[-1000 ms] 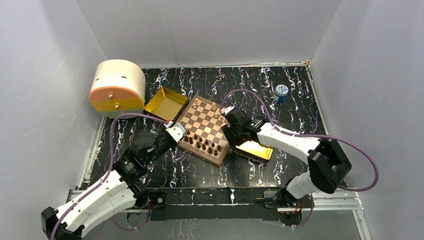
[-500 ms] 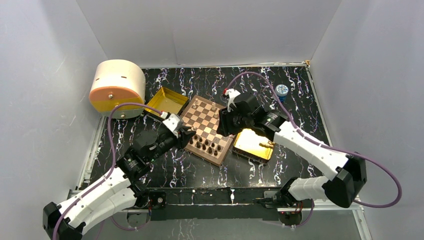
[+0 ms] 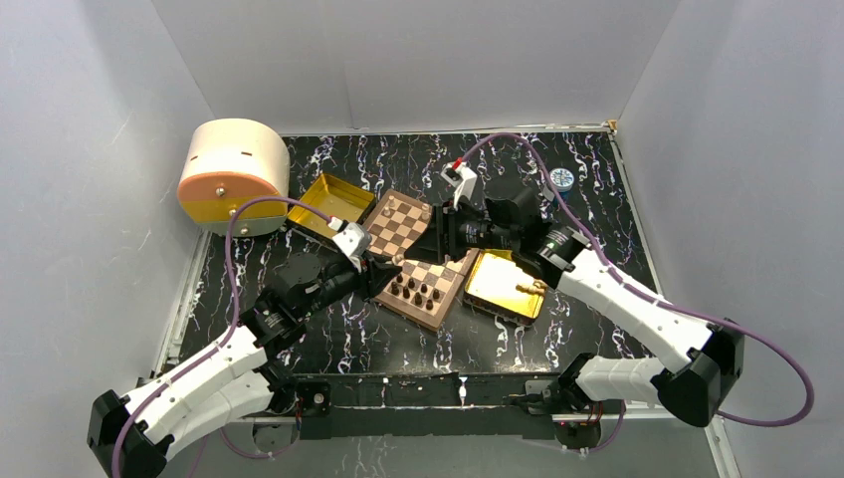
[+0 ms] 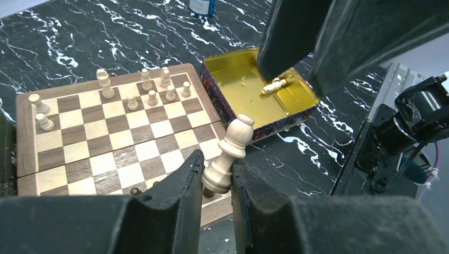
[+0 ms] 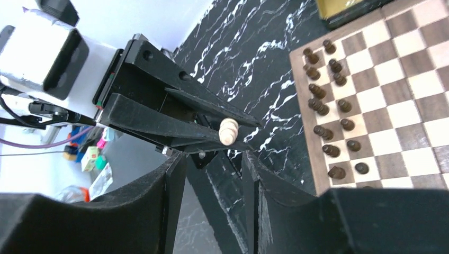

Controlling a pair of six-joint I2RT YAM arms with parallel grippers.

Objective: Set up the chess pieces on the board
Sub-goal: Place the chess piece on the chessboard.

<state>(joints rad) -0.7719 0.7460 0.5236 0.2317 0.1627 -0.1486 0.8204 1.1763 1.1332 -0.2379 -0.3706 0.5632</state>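
Left wrist: pale chess piece (image 4: 231, 153), rounded head, tilted in left gripper (image 4: 217, 170)

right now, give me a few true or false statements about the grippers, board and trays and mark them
1. The left gripper is shut on a light chess piece. True.
2. The right gripper grips a dark piece. False: it is open and holds nothing.
3. A tan piece lies on its side in the gold tray right of the board. True.
4. The board is bare. False: dark pieces and light pieces stand on it.
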